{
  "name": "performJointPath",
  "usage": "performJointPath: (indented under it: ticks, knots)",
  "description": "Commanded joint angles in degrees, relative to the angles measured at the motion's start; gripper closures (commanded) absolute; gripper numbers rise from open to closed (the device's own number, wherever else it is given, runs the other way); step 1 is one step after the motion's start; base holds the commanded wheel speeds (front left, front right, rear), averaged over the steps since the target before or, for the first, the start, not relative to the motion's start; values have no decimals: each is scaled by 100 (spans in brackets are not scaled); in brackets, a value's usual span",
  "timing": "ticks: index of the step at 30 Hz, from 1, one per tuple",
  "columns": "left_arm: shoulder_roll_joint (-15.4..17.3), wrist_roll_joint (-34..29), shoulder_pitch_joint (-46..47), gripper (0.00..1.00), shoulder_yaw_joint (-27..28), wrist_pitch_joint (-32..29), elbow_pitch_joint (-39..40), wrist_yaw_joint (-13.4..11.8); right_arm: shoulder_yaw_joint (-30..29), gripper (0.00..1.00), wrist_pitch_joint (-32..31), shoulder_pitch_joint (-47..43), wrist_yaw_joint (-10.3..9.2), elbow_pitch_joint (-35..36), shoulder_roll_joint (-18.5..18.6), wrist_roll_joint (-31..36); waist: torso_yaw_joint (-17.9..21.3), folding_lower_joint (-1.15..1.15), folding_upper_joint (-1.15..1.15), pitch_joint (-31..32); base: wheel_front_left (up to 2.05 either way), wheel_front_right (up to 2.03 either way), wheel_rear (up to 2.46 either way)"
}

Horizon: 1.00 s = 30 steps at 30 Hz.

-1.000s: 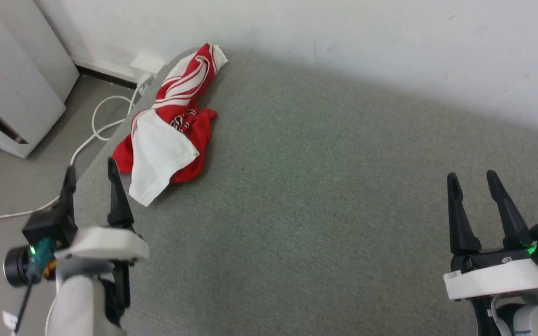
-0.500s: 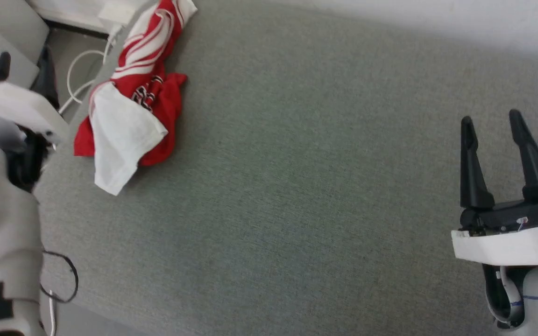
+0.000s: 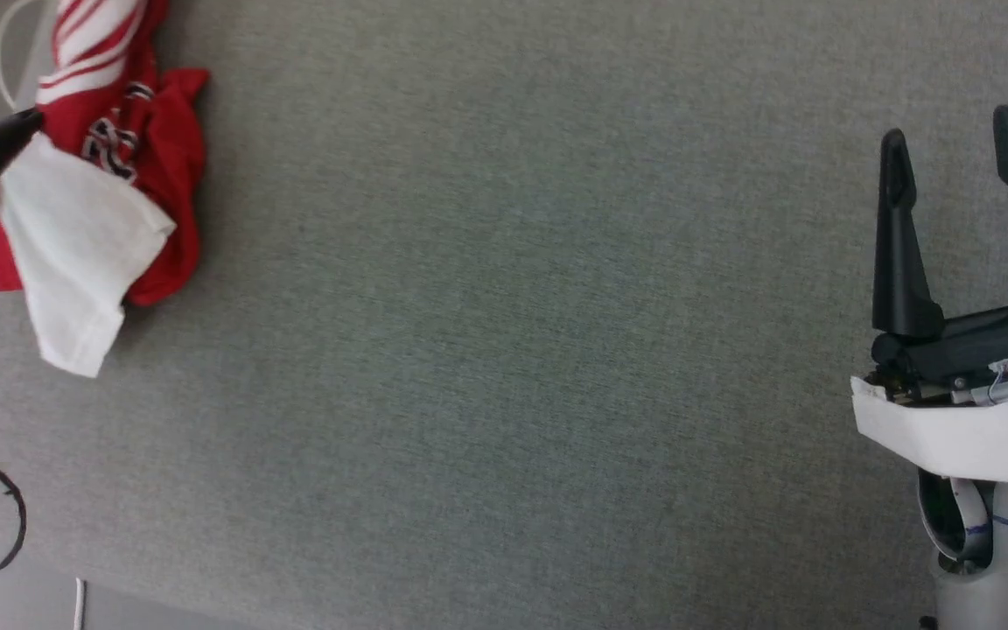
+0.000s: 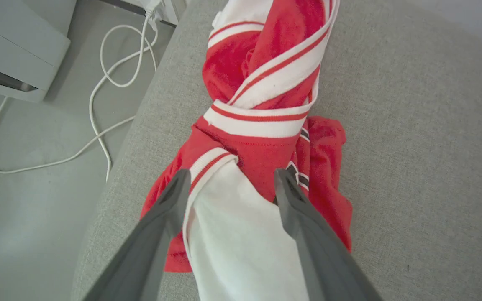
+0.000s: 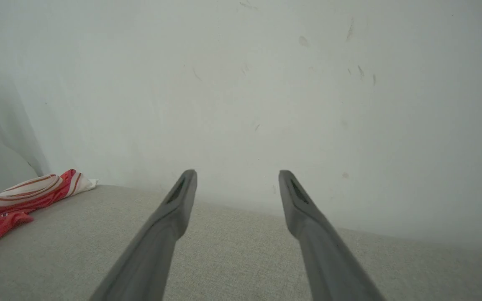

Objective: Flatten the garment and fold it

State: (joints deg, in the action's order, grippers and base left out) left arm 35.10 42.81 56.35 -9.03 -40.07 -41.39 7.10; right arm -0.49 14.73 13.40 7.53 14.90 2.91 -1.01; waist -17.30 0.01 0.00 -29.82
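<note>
The left tool point(image 4: 232, 177) stands with its two fingers spread wide, one on each side of the white sleeve point(image 4: 241, 242) of the garment point(image 4: 266, 142). Nothing is pinched, and whether the fingers touch the cloth cannot be told. The garment lies crumpled and twisted at the left edge of the grey surface point(image 4: 412, 146), with striped trim wound across its red body. Beyond that edge a white cable point(image 4: 98, 104) loops on the floor point(image 4: 36, 209). The right tool point(image 3: 950, 136) hovers well apart over bare surface at the right, fingers likewise spread and holding nothing, pointing toward a pale wall point(image 5: 266, 83)
</note>
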Motion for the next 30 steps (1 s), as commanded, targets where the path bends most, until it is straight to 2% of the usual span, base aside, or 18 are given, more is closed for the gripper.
performJointPath:
  ticks: [1,6,12,13,14,21,23,30]
  knots:
    - [73,146,77,0,-44,-179,-4,37,34,0,27,107,-4,82,1,70,400,-1,0,-481,0,0,0]
    - [365,384,96,0,-388,-686,31,38,28,0,27,202,-4,278,53,163,534,-1,0,-771,0,0,0]
    - [447,465,18,0,-806,-856,-142,38,13,0,27,240,-4,340,75,197,610,-1,0,-873,0,0,0]
    - [458,491,12,60,-868,-855,-160,38,10,0,27,237,-4,338,75,201,614,-1,0,-865,0,0,0]
    - [466,541,4,100,-916,-881,-196,38,10,0,27,233,-4,328,73,203,618,-1,0,-847,0,0,0]
    - [780,765,129,100,-1223,-629,-136,38,-26,0,27,178,-4,212,54,194,598,-1,0,-491,0,0,0]
    - [954,763,246,100,-1244,-378,-76,38,-35,0,27,146,-4,174,41,172,605,-1,0,-320,0,0,0]
    - [1471,735,621,100,-1630,200,583,38,-194,0,27,-128,-4,-20,4,33,654,-1,0,501,0,0,0]
